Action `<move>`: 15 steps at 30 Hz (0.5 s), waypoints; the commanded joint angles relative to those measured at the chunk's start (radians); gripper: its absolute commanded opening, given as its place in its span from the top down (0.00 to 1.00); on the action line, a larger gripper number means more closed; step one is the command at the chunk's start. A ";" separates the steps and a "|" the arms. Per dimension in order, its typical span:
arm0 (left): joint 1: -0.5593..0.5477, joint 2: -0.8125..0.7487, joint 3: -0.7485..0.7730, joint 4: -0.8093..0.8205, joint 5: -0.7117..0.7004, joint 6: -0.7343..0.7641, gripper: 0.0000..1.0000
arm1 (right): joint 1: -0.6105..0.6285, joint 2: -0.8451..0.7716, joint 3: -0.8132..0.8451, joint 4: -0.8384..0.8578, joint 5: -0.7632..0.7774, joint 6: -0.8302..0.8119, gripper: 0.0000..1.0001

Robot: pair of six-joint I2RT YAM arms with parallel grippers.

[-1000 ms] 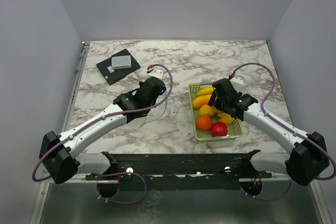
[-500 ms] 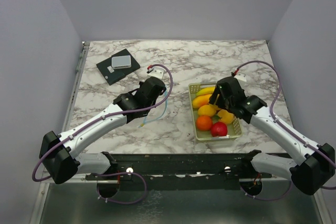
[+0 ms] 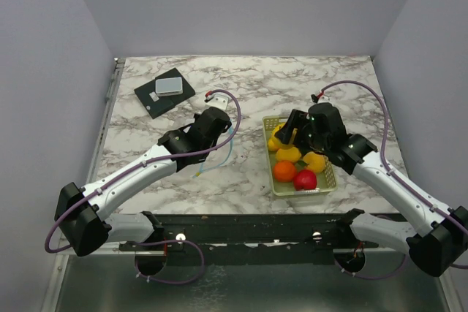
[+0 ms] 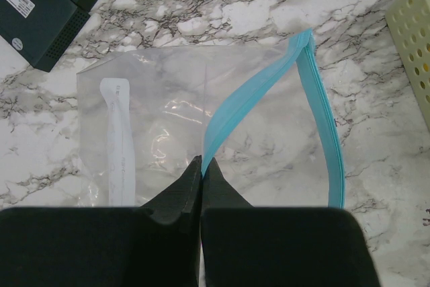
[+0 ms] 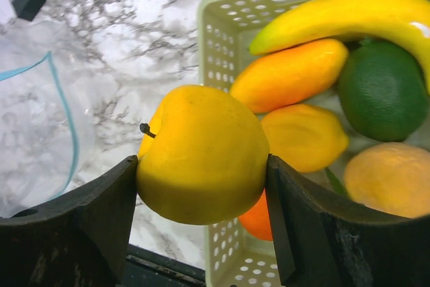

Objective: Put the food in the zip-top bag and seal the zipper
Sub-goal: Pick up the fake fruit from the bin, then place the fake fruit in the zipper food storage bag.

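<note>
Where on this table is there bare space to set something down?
The far strip of the marble table, from the black box across to the right corner, is bare. So is the left edge in front of that box. Crowded: the middle, where the left gripper pinches the bag, and the basket side, where the right gripper holds a yellow fruit.

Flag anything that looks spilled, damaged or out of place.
Nothing stands out. The other fruit sits inside the basket, the right gripper clamps a yellow apple, and the left gripper pinches one lip of the zip-top bag, which looks untorn.
</note>
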 commanded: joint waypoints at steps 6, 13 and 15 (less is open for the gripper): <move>-0.006 -0.020 -0.008 0.010 0.002 0.006 1.00 | 0.111 0.046 0.061 0.148 -0.111 0.023 0.71; -0.005 -0.022 -0.008 0.012 0.006 0.006 1.00 | 0.197 0.132 0.096 0.252 -0.118 0.075 0.71; -0.006 -0.025 -0.009 0.012 0.008 0.006 1.00 | 0.211 0.159 0.106 0.278 -0.128 0.090 0.71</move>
